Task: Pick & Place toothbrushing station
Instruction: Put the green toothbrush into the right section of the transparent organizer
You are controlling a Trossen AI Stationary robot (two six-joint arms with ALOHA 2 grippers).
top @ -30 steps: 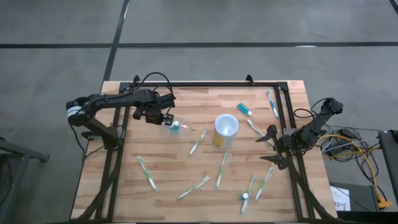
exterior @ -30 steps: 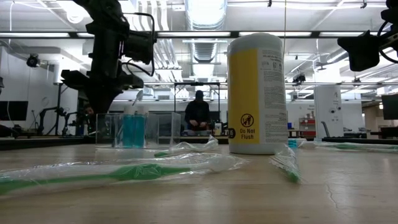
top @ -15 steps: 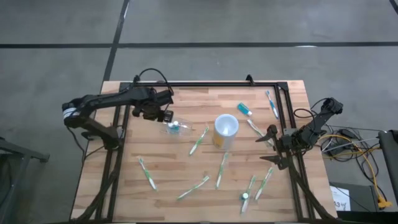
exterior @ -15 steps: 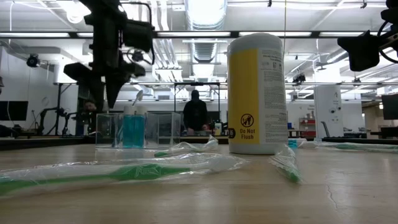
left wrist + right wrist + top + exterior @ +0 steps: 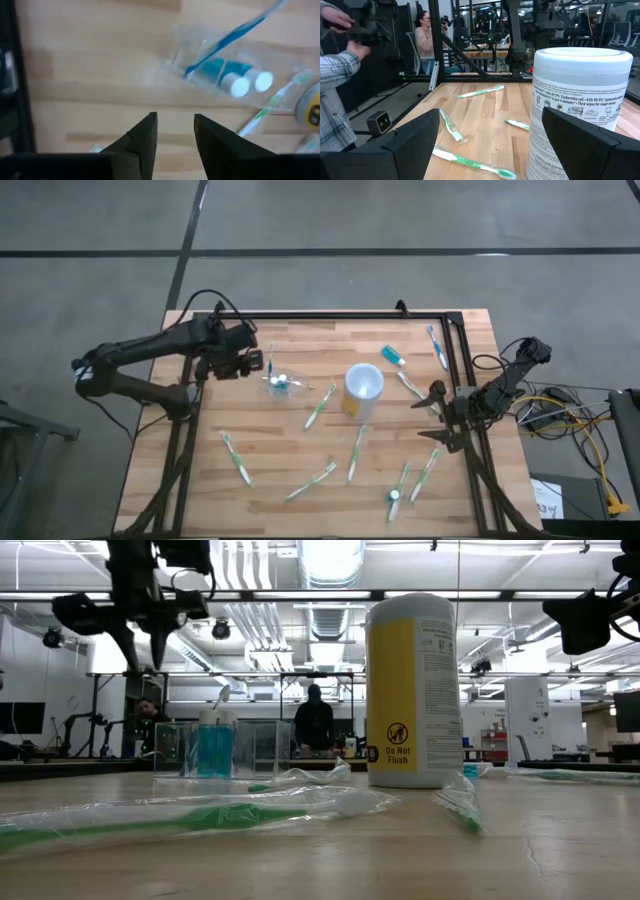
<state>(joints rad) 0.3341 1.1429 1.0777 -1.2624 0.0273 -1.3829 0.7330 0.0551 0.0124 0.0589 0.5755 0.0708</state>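
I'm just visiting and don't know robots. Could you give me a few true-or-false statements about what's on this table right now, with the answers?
1. The left pincer is clamped on the clear toothbrushing station. False: its fingers are apart and empty, and the station stands free on the wood.
2. The clear station holds a blue toothbrush. True.
3. The yellow canister lies on its side. False: it stands upright.
4. The right pincer is open near the table's right edge. True.
5. Wrapped green toothbrushes lie scattered on the wooden table. True.
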